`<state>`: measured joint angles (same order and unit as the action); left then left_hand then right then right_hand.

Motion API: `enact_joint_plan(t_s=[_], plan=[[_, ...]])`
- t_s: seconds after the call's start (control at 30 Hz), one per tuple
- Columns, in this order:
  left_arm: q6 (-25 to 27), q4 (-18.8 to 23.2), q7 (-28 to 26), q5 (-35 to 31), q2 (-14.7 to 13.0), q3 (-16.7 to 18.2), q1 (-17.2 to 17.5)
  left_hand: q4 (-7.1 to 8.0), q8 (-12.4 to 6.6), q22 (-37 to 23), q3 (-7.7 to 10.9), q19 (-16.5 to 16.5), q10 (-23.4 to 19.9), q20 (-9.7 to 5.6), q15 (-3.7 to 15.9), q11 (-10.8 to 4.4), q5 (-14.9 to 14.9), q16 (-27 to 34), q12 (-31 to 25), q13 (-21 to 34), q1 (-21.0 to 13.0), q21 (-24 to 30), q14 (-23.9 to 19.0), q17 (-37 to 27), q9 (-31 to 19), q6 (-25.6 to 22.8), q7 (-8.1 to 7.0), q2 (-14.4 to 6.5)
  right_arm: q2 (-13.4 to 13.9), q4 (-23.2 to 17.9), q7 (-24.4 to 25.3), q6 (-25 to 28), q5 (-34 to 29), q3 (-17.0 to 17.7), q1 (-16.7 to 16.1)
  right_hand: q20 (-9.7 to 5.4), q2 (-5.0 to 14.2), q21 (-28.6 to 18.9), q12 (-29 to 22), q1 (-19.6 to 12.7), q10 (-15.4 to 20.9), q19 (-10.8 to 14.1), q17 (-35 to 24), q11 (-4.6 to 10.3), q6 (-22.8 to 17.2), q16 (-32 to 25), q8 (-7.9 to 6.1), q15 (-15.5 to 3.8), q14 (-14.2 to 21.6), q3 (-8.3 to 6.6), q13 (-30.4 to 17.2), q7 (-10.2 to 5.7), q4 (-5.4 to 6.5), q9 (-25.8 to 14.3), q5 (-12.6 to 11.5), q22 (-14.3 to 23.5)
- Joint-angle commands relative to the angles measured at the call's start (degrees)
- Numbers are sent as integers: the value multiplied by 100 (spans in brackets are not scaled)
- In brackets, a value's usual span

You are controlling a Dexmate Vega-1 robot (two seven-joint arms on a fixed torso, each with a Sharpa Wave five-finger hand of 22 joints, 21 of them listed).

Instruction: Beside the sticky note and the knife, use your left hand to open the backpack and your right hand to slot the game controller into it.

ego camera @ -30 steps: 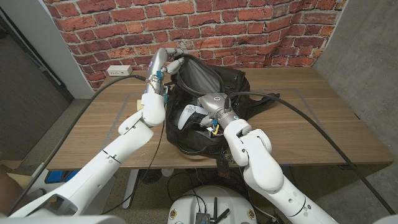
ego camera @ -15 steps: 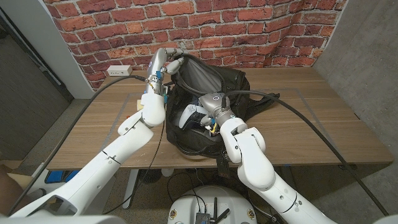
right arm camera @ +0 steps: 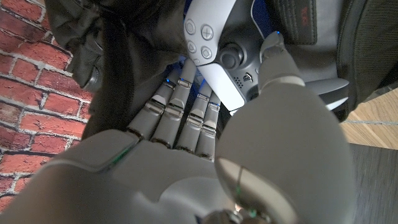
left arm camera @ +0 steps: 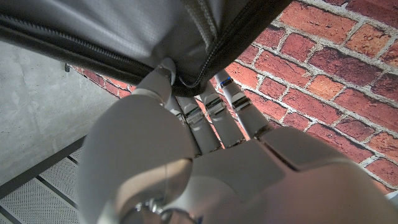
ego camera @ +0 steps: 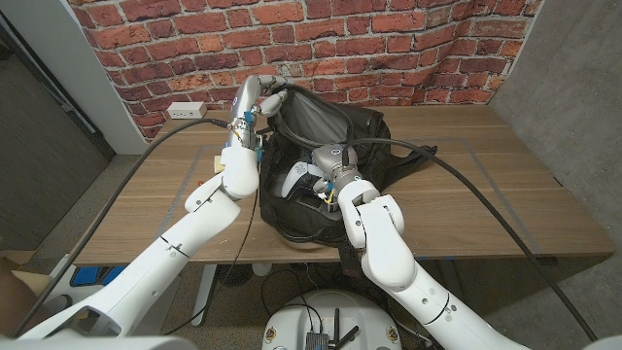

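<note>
Fingers (left arm camera: 205, 115) of our raised left hand (ego camera: 255, 97) hook the black fabric backpack's (ego camera: 369, 131) zippered rim; our right hand (right arm camera: 205, 134), reaching inside, grips the white game controller (right arm camera: 214, 43).

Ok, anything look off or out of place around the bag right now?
Nothing stands out. The left hand holds the backpack open by its zipper edge, and the right hand grips the white game controller at the opening. The bag sits on the table with nothing spilled. There's a small yellow sticky note on the table just left of the bag; I can't make out a knife.
</note>
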<state>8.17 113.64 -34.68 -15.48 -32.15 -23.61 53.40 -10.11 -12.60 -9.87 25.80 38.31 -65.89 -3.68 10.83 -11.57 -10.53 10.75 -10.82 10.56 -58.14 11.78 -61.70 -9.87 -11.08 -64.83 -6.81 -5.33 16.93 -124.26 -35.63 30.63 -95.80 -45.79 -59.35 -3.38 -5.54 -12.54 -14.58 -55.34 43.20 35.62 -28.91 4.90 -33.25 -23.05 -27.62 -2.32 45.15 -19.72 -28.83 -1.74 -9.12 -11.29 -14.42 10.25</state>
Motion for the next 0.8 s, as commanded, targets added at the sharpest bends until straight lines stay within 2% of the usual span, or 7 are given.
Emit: enact_joint_plan(t_s=[0.03, 0.47, 0.8], plan=[[42, 40, -45, -15, 25, -4, 41, 6, 14, -20, 55, 73, -63, -787, 296, 0, -33, -18, -28, 18, 36, 0, -70, -16, -31, -24, 24, -4, -207, 310, -272, 172, -202, -65, 182, -759, 1016, -30, -11, -546, 646, 55, -26, 620, -432, 22, -43, -1073, 264, 9, -35, -408, 27, -23, -33, 19], [21, 39, -88, 4, 47, -1, 89, 10, 16, -19, 61, 78, -75, -786, 297, 1, -33, -13, -32, 18, 40, -3, -85, -18, -32, -26, 22, -9, -381, 603, -575, 323, -365, -158, 319, -715, 998, -24, 64, -468, 524, 36, -13, 574, -338, 97, 12, -1048, 170, 35, -32, -370, 46, -24, -44, 20], [2, 57, -117, 10, 51, 18, 130, 7, 20, -19, 63, 80, -56, -787, 293, 0, -33, -21, -24, 18, 43, -6, -76, -15, -33, -21, 27, 2, -510, 807, -691, 445, -523, -226, 409, -665, 974, -5, 179, -388, 341, -13, -1, 525, -119, 187, 129, -1039, 37, 62, 5, -355, 53, -22, -56, 19]])
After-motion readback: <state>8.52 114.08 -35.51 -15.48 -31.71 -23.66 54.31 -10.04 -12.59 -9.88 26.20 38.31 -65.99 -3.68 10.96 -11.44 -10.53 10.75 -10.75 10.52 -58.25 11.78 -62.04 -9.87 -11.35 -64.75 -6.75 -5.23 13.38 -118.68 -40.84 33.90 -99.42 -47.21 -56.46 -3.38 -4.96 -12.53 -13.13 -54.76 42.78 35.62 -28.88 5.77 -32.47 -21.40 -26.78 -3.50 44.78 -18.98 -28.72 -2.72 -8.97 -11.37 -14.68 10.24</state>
